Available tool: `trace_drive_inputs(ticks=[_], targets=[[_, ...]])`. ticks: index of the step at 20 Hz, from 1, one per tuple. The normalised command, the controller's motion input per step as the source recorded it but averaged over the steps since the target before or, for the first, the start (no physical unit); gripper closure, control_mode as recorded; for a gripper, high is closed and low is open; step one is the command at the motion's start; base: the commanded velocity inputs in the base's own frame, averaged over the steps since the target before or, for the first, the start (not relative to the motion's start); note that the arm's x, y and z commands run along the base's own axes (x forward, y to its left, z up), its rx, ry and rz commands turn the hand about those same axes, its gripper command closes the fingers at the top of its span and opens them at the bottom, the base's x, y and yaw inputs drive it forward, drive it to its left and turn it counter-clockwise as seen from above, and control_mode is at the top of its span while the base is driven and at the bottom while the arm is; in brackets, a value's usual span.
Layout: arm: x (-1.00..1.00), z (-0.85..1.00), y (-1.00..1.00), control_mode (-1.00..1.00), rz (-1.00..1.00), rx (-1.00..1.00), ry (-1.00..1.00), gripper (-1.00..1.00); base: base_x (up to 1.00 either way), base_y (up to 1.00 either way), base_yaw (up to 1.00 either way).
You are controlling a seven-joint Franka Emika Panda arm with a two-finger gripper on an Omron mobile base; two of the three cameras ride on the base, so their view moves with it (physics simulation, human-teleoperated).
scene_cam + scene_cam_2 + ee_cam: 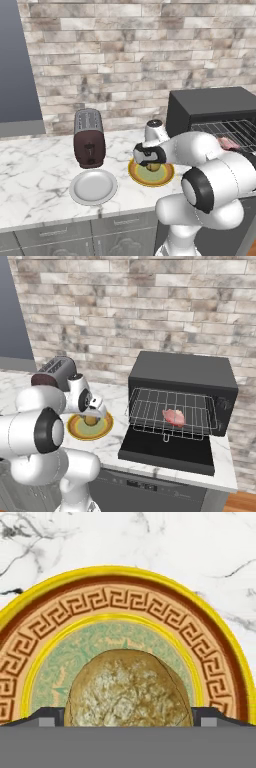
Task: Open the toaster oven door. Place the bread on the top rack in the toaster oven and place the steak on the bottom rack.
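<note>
- Two fingers [50, 717] of the gripper [128, 718] are closed on either side of the bread [128, 689], clamping it
- bread sits on the yellow-rimmed plate [102, 428]
- steak [174, 417] lies on a rack [150, 406] in the toaster oven [185, 373], door [165, 448] down

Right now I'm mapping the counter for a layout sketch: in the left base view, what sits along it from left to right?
Dark brown toaster → plain grey-white plate → yellow-rimmed plate holding the bread → black toaster oven, its racks showing, with the steak inside.
</note>
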Motion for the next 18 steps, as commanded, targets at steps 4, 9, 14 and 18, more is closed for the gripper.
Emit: trace_drive_inputs(ticks=[4,9,14,18], targets=[[-0.1,0.63,-0.01,-1.0,-0.01,0.09,0.11,1.0,0.0,0.0,0.0],[-0.28,0.63,-0.06,-1.0,0.0,0.07,0.06,1.0,0.0,0.0,0.0],[-0.37,0.58,-0.15,-1.0,0.0,0.01,0.05,1.0,0.0,0.0,0.0],[-0.39,0.44,-0.32,-1.0,-0.03,0.0,0.11,1.0,0.0,0.0,0.0]])
